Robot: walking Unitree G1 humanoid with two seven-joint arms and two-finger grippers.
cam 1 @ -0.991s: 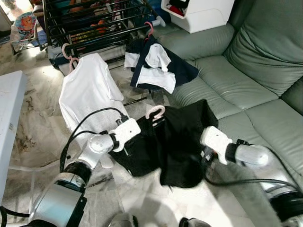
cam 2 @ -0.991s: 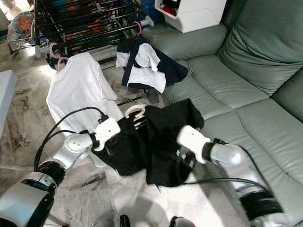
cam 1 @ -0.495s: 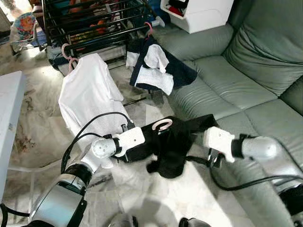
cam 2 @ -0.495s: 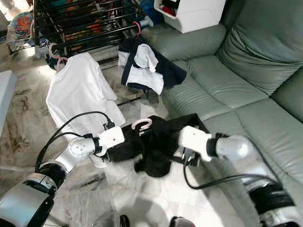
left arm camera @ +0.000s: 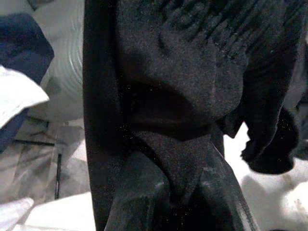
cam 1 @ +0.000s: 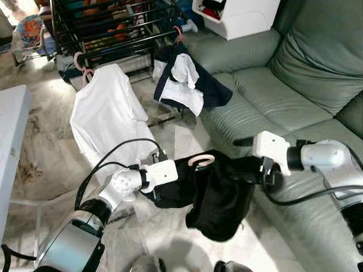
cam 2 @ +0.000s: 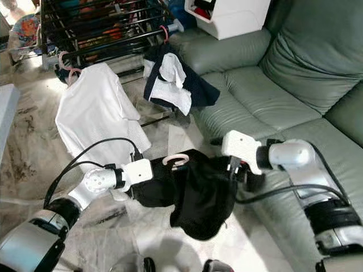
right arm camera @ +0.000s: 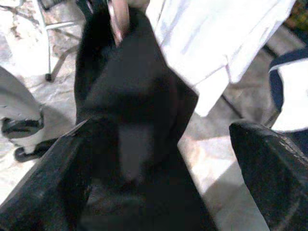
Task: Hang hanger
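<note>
— Jaws first: how do they stand?
— Left gripper is pinched onto one shoulder of the black garment. Right gripper is at the other shoulder; its wrist view has the fingers spread with cloth between, so I cannot tell if it truly grips.
— And the hanger?
— Pink hanger sits inside the black garment, hook poking up, held low between both arms above the floor, beside the sofa.
— How far along?
— Garment is on the hanger and lifted. Left to do, I'd judge: carry it to the drying rack, where a white shirt and navy-white garment already hang, and hook it on.
</note>
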